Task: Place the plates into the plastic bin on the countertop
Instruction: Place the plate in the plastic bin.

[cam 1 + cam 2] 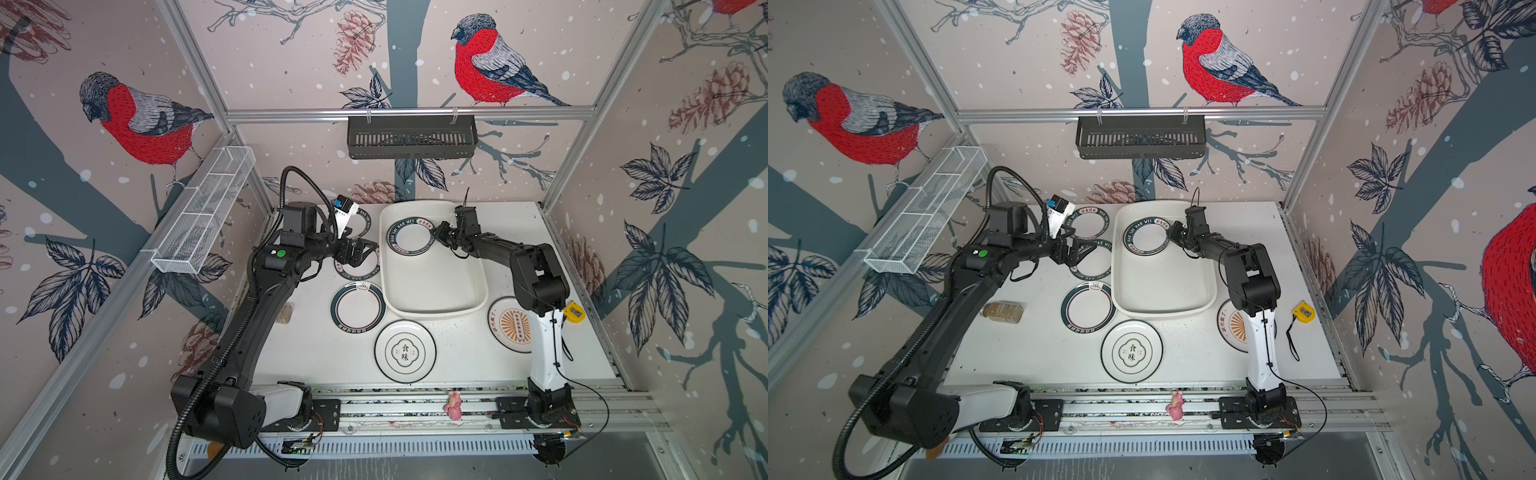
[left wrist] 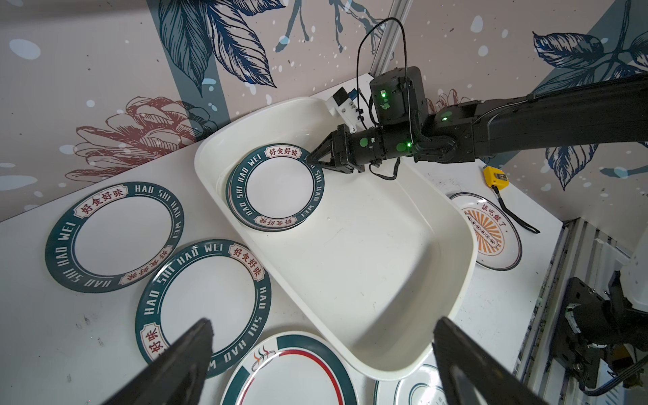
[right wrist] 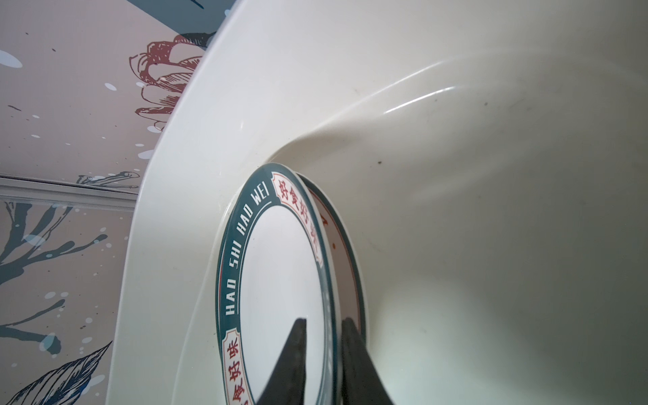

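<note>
green plate point(image 1: 410, 237) is in the bin point(image 1: 436, 278), in its far-left corner, lying on a second plate point(image 3: 342, 245). bin sits mid-bench, up against the back edge of the bench point(image 1: 457, 365).

step in hand looks like the drop-off. right claw point(image 1: 436, 235) is at the plate's right rim, one finger over it and one under. wrist view shows a sliver of gap at the rim, so can't tell if it's clamped or loose.

pose: right arm rises from the near-right corner, elbow high, forearm sloping down and left over the bin wall, claw rolled on its side. left arm reaches in from the near-left corner, pointing toward the bin. left claw point(image 2: 322, 319) is wide apart and empty, over the green plates point(image 2: 203, 305) left of the bin.

not binned yet: three green ones, white plate point(image 1: 405, 351) near the front edge, sunburst plate point(image 1: 509, 328) right of the bin, partly under the right arm.

next, i'd say: spread the fingers fully, back out rightward without dragging the stack, lift over the wall. the flat plates will need a finger under the lip.
</note>
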Action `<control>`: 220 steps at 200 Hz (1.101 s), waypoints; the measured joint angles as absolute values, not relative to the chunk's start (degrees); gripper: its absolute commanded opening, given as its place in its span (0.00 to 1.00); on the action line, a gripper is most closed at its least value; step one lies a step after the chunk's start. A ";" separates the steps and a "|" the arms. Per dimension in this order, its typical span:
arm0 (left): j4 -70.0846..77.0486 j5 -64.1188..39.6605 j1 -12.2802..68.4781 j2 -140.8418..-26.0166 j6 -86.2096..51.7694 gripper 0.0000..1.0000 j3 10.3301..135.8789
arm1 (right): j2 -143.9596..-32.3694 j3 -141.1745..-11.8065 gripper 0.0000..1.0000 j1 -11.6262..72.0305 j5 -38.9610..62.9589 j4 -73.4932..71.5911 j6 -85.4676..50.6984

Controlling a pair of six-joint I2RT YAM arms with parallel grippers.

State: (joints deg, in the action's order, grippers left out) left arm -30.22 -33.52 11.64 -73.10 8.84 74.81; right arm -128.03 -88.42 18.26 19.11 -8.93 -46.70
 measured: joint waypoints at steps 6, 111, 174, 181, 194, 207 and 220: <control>-30.22 -33.54 11.64 -73.08 8.84 0.97 74.81 | -128.03 -88.36 0.24 18.26 19.11 -8.93 -46.70; -30.22 -34.30 11.64 -72.66 8.82 0.97 74.56 | -128.03 -88.23 0.34 17.96 18.46 -7.55 -46.52; -30.20 -34.33 11.64 -72.47 8.82 0.97 74.50 | -127.90 -89.25 0.39 17.91 18.04 -6.87 -46.28; -30.20 -34.33 11.64 -72.47 8.82 0.97 74.50 | -127.76 -89.49 0.39 17.91 18.02 -6.61 -46.26; -30.20 -34.33 11.64 -72.47 8.82 0.97 74.50 | -127.22 -89.69 0.40 17.91 17.98 -5.96 -46.09; -30.20 -34.30 11.64 -72.47 8.82 0.97 74.50 | -126.19 -89.84 0.41 17.91 17.58 -5.17 -45.60; -30.20 -34.33 11.64 -72.47 8.82 0.97 74.50 | -124.42 -90.04 0.43 17.91 16.97 -4.14 -44.77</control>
